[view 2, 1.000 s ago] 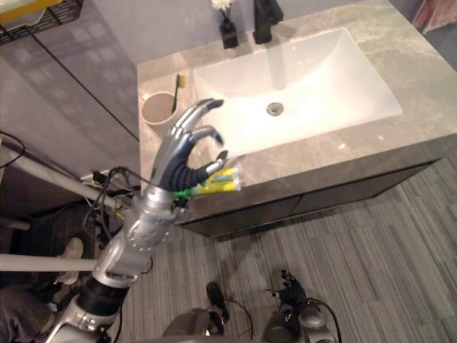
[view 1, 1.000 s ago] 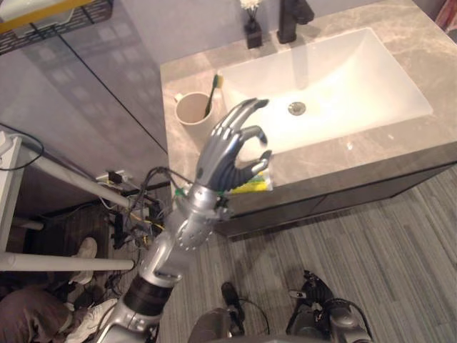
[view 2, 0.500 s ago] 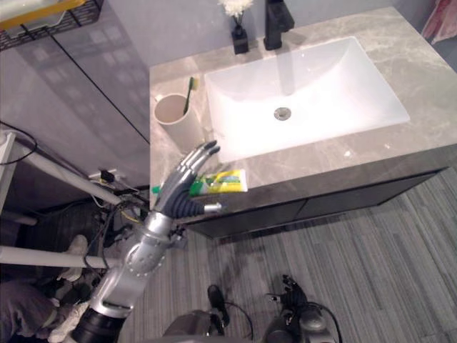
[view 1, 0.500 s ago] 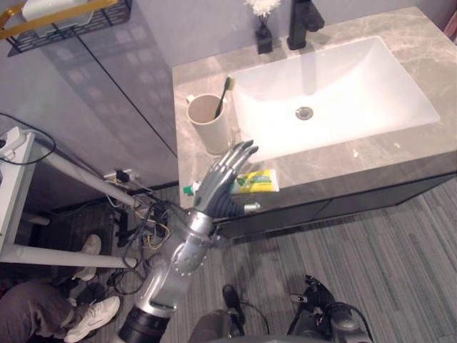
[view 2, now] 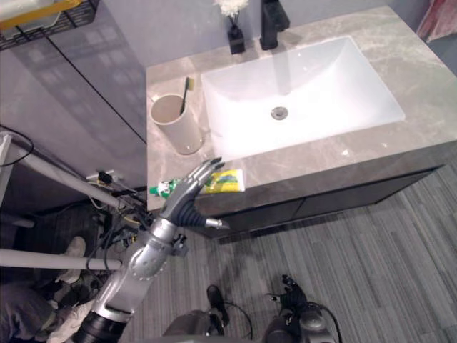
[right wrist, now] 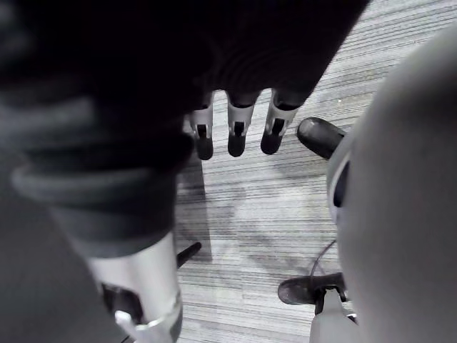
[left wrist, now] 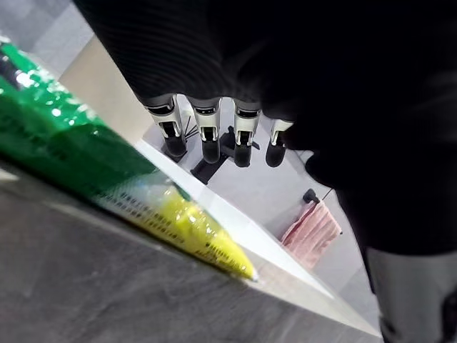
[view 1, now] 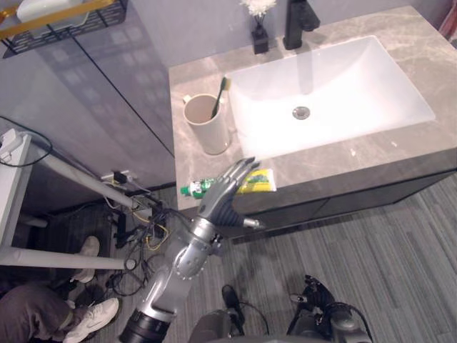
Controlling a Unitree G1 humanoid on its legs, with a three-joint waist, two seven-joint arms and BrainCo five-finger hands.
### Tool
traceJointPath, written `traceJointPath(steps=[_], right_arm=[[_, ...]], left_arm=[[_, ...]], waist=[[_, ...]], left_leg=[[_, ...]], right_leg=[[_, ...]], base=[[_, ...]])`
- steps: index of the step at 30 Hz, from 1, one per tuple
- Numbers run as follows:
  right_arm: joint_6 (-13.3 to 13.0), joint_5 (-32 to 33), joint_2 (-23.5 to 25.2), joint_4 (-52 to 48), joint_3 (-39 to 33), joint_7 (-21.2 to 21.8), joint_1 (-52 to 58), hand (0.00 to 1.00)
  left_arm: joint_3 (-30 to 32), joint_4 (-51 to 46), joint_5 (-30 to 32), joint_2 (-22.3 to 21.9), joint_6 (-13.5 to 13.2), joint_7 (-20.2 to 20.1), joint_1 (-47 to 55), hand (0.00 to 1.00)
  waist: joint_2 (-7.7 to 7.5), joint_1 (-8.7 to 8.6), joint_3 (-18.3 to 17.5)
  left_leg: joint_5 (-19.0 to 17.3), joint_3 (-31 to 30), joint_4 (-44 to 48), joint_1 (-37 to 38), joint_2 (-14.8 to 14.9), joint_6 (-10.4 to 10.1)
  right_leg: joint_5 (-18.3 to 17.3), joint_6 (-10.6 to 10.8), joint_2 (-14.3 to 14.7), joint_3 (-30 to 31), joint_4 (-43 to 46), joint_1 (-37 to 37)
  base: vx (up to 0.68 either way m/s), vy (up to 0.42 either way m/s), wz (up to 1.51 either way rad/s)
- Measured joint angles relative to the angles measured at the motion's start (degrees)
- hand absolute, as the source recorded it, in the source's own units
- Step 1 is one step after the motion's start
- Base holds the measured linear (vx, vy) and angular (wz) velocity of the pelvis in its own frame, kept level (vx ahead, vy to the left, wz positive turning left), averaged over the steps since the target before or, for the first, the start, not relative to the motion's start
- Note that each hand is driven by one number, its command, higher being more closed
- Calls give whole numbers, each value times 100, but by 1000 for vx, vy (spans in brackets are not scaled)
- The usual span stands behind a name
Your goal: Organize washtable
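The green-and-yellow toothpaste tube [view 1: 258, 181] lies flat on the grey marbled stone desk [view 1: 400, 153], right at its front edge near the left corner, green cap end pointing left. As I judge it, this tube is the one loose item not yet put away, so the tidying looks partly done, with the tube's placing left.

The left hand [view 1: 225, 194] is over the tube's middle with fingers straight and spread, gripping nothing; I cannot tell if it touches the tube. The right hand [right wrist: 236, 133] hangs over the grey striped floor [right wrist: 243, 214], fingers relaxed and empty.

The beige round cup [view 1: 207, 127] stands upright behind the tube, just beside the white rectangular sink [view 1: 343, 78]. It holds a green-handled toothbrush [view 1: 220, 96], leaning. The sink has nothing in it but its drain.
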Motion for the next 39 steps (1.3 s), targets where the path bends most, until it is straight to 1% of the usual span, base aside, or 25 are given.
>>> traceJointPath(steps=[2, 7, 9, 11, 15, 18, 21, 30, 35, 39], right_arm=[[-1, 3, 3, -13, 0, 4, 2, 0], [-8, 62, 16, -63, 6, 12, 46, 0], [-9, 61, 42, -64, 12, 24, 52, 0], [-9, 61, 77, -66, 21, 110, 53, 0], [-10, 67, 98, -69, 19, 112, 54, 0], [-10, 80, 98, -69, 16, 113, 58, 0], [-8, 188, 94, -68, -4, 115, 79, 0], [-1, 206, 88, -76, -10, 123, 91, 0], [-1, 243, 46, -173, -10, 124, 146, 0], [5, 227, 23, -173, -70, 124, 149, 0]], left_arm=[[0, 114, 104, 0, 12, 3, -7, 0], [5, 479, 485, -1, 25, 187, -282, 0], [9, 638, 731, 0, 102, 291, -414, 0], [34, 764, 1048, 0, 218, 366, -553, 0], [71, 797, 1283, 1, 338, 444, -625, 0], [82, 796, 1444, 3, 350, 486, -684, 0], [79, 788, 1494, 20, 345, 492, -683, 0], [84, 768, 1543, 233, 337, 406, -667, 0], [140, 683, 1560, 230, 339, 285, -591, 0], [191, 673, 1656, 230, 341, 271, -465, 0]], waist=[[-4, -9, -1], [-39, -19, -16], [-78, -43, -35], [-139, -106, -68], [-169, -136, -84], [-169, -135, -84], [-168, -126, -83], [-154, -111, -81], [-80, -91, -78], [-13, -67, -78]], left_leg=[[0, 39, -5, 0, 8, 0], [0, 73, -3, 2, 43, -1], [0, 89, -6, 1, 47, -1], [1, 113, -21, 1, 43, -1], [1, 137, -25, 0, 42, -1], [1, 136, -19, 1, 43, -1], [1, 129, -5, 0, 44, -1], [1, 109, 22, 1, 45, -1], [1, 105, 24, 8, 44, -1], [1, 105, 24, 12, 44, -2]], right_leg=[[4, -5, 6, 36, 0, -25], [6, -8, 40, 65, -2, -43], [11, -14, 43, 83, -2, -62], [19, -25, 41, 109, -2, -93], [28, -32, 41, 134, -2, -115], [28, -33, 33, 133, -2, -112], [28, -32, 3, 126, -2, -101], [39, -31, -1, 104, -16, -68], [55, -36, 6, 91, -57, -36], [55, -36, 7, 91, -59, -30]], base=[[-10, 0, -9], [-12, -4, -3], [-22, -4, -6], [-21, 3, -7], [-9, 3, -4], [0, 0, 0], [0, 0, 0], [0, 0, 0], [0, 0, 0], [0, 0, 0]])
